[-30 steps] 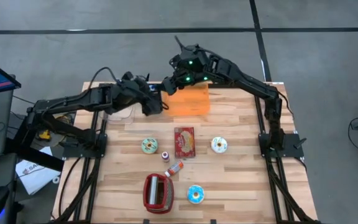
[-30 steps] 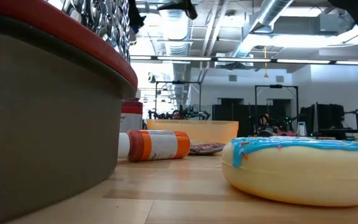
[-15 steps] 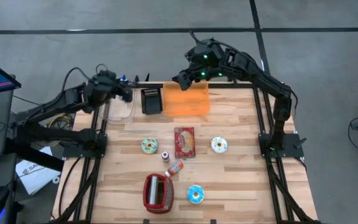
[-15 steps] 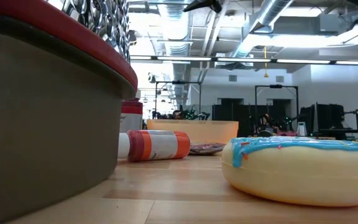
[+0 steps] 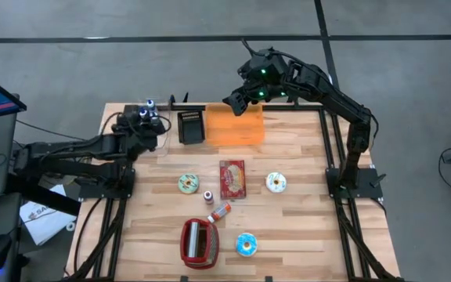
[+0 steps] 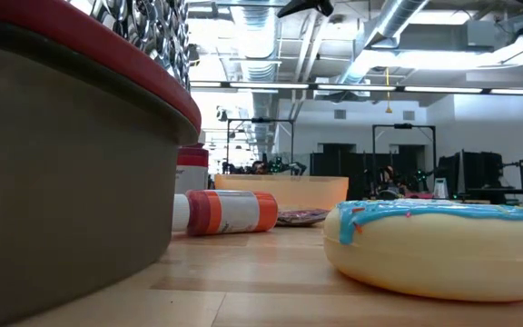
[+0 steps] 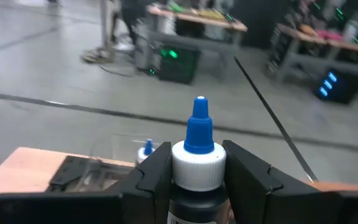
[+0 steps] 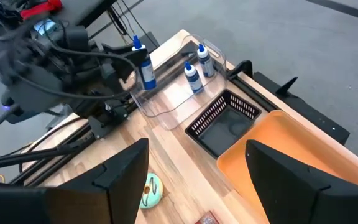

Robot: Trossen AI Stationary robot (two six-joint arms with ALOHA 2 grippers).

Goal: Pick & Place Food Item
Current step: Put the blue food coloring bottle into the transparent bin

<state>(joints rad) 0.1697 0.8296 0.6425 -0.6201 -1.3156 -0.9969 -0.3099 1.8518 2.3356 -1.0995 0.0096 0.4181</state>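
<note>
1. the left gripper (image 7: pixel 194 177) is over the far left corner of the wooden table (image 5: pixel 288 227), pinching a dark bottle with a white collar and blue nozzle (image 7: pixel 196 152) upright between its two fingers (image 7: pixel 151 171).
2. just beside it at that corner sits a clear plastic bin (image 8: pixel 173 99); the right wrist view shows two more blue-capped bottles (image 8: pixel 197 68) standing inside it.
3. right of the bin, along the far edge, is a black mesh basket (image 5: pixel 191 126), and touching its right side an orange bin (image 5: pixel 237 128).
4. mid-table, from left to right: a green-iced donut (image 5: pixel 188 183), a small purple-topped item (image 5: pixel 208 195) too small to tell, a red snack packet (image 5: pixel 232 178) and a white-iced donut (image 5: pixel 276 182).
5. nearer the front edge lies an orange-and-white tube (image 5: pixel 221 211) on its side, then a red-rimmed solid-sided container (image 5: pixel 198 241) at the near edge, with a blue-iced donut (image 5: pixel 247 245) to its right.
6. the right gripper (image 5: pixel 237 100) hangs above the far edge of the orange bin, its fingers (image 8: pixel 120 177) spread wide with nothing between them.
</note>
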